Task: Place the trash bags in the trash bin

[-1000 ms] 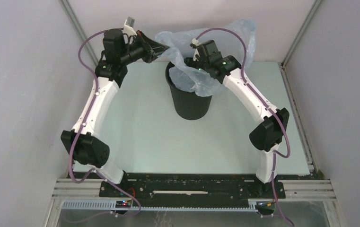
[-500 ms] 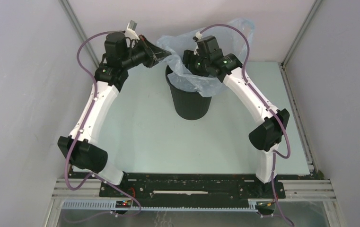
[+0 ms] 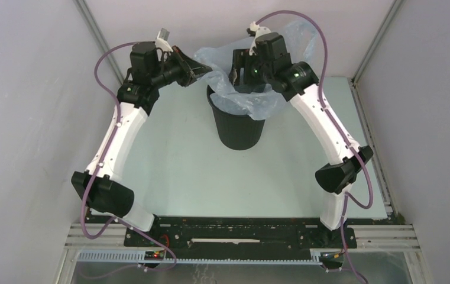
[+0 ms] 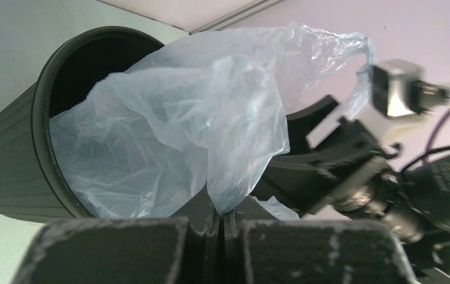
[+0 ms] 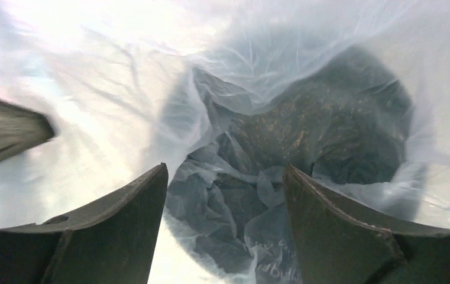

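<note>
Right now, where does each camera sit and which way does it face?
Top external: fixed high behind the robot, looking down at the table; shows the left arm, right arm, trash bin and trash bag.
Left wrist: on the left arm, facing sideways at the bin's mouth; the left gripper pinches the bag's film, right arm beyond.
Right wrist: over the bin, looking down into the bag; the right gripper is open, fingers at the bottom edge.
Shared: both wrist views show the bag in the bin.

Left fingers [image 4: 122, 251] were pinched tight on a fold of the pale blue bag [image 4: 198, 112]. Bag hung partly inside the black bin [image 4: 9, 160], rest billowing over its rim. Right arm [image 4: 358, 171] sat just behind the film.
</note>
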Robot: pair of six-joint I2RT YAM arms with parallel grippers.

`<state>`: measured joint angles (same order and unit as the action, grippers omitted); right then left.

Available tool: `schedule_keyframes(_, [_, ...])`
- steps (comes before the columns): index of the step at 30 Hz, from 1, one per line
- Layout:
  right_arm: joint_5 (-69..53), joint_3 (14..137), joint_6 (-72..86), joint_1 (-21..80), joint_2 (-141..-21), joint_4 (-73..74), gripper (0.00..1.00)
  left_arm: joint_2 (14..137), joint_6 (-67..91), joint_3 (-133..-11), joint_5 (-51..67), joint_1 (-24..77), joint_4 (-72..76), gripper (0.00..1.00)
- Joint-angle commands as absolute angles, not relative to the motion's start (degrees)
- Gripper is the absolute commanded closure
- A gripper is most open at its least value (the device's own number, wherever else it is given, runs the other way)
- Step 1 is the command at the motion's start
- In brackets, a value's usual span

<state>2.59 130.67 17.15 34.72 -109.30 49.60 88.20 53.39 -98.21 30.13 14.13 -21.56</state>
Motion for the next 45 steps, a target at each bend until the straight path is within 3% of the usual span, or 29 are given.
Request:
schedule_keyframes(1, [4.64, 138.41, 13.05, 35.27, -106.59, 51.39, 0.17, 85.85, 51.62, -97.35, 29.92, 13.62, -22.31, 1.0])
schedule_keyframes(5, [5.43, 135.21, 12.48, 35.08, -103.3, 48.67, 0.12, 85.25, 51.0, -97.36, 30.01, 13.62, -22.6, 1.0])
schedule_keyframes(12, [5.05, 144.27, 10.55, 34.59, -100.45, 52.64, 0.07, 85.01, 47.51, -99.93, 29.47, 13.54, -27.2, 0.91])
schedule_keyframes(21, [10.19, 128.15, 9.86, 28.65, -81.6, 53.48, 0.05, 82.86, 46.62, -101.85, 27.93, 13.53, -30.96, 0.55])
schedule_keyframes(29, [4.11, 119.2, 12.45, 19.45, -75.98, 53.2, 0.04, 79.83, 47.06, -100.84, 27.52, 13.53, -32.08, 0.33])
schedule_keyframes(34, [-9.12, 115.53, 12.75, 14.12, -77.6, 47.91, 0.04, 79.05, 46.32, -100.01, 26.43, 13.58, -33.85, 0.28])
schedule_keyframes(41, [-13.06, 111.22, 18.18, 12.38, -81.02, 42.9, 0.04, 77.3, 46.44, -96.56, 24.89, 14.46, -34.94, 0.25])
schedule_keyframes(45, [-16.39, 100.05, 27.21, 11.44, -78.51, 35.05, 0.04, 78.28, 48.32, -96.41, 25.69, 14.51, -32.94, 0.38])
